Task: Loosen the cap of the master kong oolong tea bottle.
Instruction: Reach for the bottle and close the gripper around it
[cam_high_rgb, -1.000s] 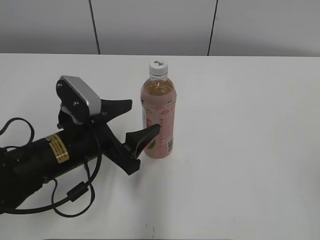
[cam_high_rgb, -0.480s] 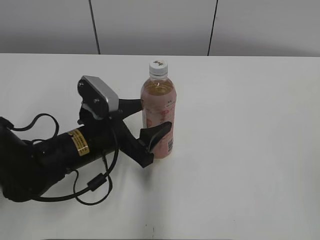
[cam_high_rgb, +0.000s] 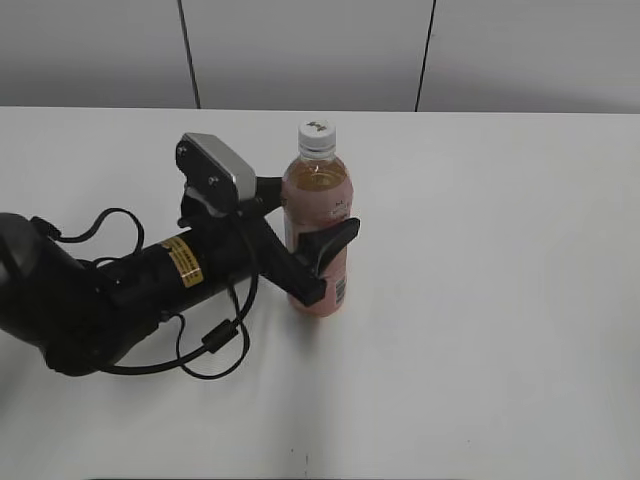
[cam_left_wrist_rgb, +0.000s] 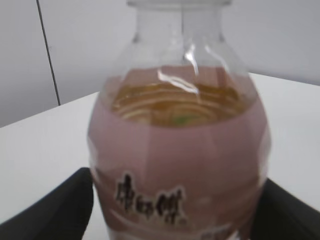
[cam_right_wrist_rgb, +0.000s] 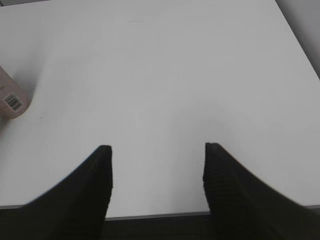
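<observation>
The left claw (cam_high_rgb: 305, 232) straddles the master kong oolong tea bottle (cam_high_rgb: 318, 225) upright on the table (cam_high_rgb: 500, 300), fingers apart and not yet clamped; next it should close, steadying the bottle so the cap (cam_high_rgb: 316, 135) can be twisted.

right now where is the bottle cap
In the exterior view the cap sits screwed on top of the upright tea bottle near the table's middle, above the left pincer, whose fingers flank the bottle's label.
</observation>
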